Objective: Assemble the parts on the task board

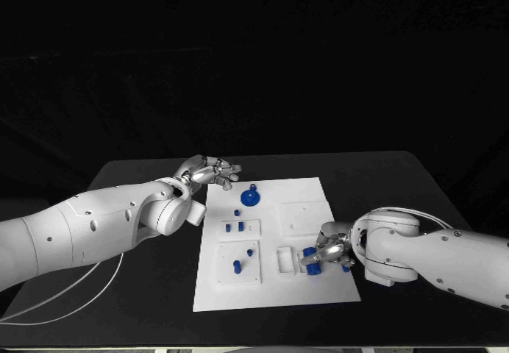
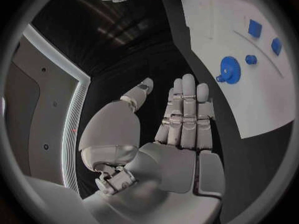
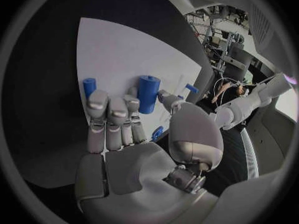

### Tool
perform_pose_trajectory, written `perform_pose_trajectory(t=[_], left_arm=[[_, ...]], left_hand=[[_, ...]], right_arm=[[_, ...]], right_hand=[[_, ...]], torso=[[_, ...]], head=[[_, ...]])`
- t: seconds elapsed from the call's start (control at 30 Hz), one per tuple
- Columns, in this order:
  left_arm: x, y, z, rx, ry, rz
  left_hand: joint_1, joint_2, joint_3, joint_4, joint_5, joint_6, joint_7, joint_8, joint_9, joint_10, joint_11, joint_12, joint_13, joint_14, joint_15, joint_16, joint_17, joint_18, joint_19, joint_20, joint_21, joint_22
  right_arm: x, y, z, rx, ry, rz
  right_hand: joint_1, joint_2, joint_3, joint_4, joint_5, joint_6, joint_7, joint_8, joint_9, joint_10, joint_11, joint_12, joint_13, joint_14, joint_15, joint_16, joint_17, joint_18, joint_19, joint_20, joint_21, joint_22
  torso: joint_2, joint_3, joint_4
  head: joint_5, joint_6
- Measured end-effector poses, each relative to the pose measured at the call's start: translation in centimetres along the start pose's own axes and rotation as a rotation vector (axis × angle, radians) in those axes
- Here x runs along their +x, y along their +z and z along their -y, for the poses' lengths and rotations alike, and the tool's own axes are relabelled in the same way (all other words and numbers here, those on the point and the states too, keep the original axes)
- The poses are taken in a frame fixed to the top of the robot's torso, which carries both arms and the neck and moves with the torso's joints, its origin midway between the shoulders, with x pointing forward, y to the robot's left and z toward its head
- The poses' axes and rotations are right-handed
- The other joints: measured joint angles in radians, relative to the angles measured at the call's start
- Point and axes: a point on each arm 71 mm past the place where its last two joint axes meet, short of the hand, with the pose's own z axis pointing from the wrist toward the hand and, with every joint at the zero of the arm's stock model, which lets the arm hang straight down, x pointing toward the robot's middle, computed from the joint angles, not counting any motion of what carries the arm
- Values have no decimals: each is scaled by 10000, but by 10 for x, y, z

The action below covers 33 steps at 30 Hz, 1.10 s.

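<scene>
We note the white rectangular task board lying in the middle of the black table. The left silver hand hovers off the board's far left corner, its fingers straight and side by side, grasping nothing; in the left wrist view the palm is bare. Near it on the board lies a round blue toothed gear, with smaller blue block-shaped parts and blue pegs set nearer the middle.

The right silver hand sits low over the board's right side, among blue parts. In the right wrist view a blue cylindrical part stands just beyond the fingertips and a second blue piece beside them. We cannot tell whether the fingers grasp the cylindrical part; they do not grasp the second piece.
</scene>
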Motion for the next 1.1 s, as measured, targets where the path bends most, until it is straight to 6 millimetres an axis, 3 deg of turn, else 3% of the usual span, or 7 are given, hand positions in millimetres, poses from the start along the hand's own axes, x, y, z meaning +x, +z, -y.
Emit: perform_pose_trajectory(t=[0.3,0.57,0.67,0.73,0.8,0.83,1.1], left_arm=[[0,0,0,-22,-3,-4],[0,0,0,-43,-2,-1],[-1,0,-1,-51,-2,1],[-1,0,-1,-58,1,8],[-1,0,-1,-62,1,8],[-1,0,-1,-63,1,7],[-1,0,-1,-70,-1,4]], left_hand=[[1,0,0,0,0,0,0,0,0,0,0,0,0,-1,0,0,21,-9,0,0,0,-1],[1,0,0,0,0,0,0,0,1,0,0,0,1,-1,-1,0,32,-30,0,0,0,8],[1,0,0,0,0,0,0,0,-7,0,0,0,1,-3,-2,0,42,-67,0,0,0,8],[1,0,0,0,0,0,0,0,-7,0,0,0,1,-6,-5,0,42,-68,0,0,0,7],[1,0,0,0,0,0,0,0,-7,0,0,0,1,3,4,0,45,-69,0,0,0,10],[1,1,0,0,0,0,0,0,-8,0,0,0,1,26,28,0,50,-70,0,0,0,17],[1,1,1,-1,0,0,0,0,-7,0,0,0,1,27,28,0,59,-74,0,0,-39,16]], right_arm=[[0,0,1,-39,80,65],[1,-1,4,-92,448,122],[2,-2,7,-93,763,101],[1,-4,9,-79,993,66],[-1,-6,9,-92,1192,42],[-3,-7,9,-99,1259,57],[-7,-12,5,-189,1564,100]], right_hand=[[457,90,946,-316,-44,71,-8,17,-36,41,-30,-11,-19,33,-31,0,14,-1,-60,68,80,0],[376,173,1104,-225,15,475,-105,-26,-149,155,-95,-11,-56,79,-36,-41,27,39,-38,265,201,-1],[266,283,1104,-225,18,493,-118,-81,-488,206,-87,-11,-62,99,-52,-41,29,93,-52,280,213,0],[184,365,1104,-225,18,558,-156,-102,-1193,221,-101,-11,-73,122,-69,-41,29,108,-18,315,213,0],[137,412,1553,-690,19,560,-155,-135,-2681,221,-101,-11,-73,134,-58,-41,40,107,-19,316,221,-1],[115,433,1615,-785,19,586,-180,-192,-3097,246,-126,-11,-73,133,-58,-41,40,108,-21,317,252,0],[34,511,1814,-1063,85,613,-206,-187,-3127,291,-100,-11,-84,131,-54,-41,39,108,-36,332,252,-1]], torso=[[2,-1,-6],[10,-1,-5],[14,-1,-6],[15,-1,-6],[16,-1,-6],[16,-1,-5],[26,1,-2]], head=[[23,-25],[28,-28],[28,-22],[28,-14],[35,-12],[37,-12],[61,-15]])
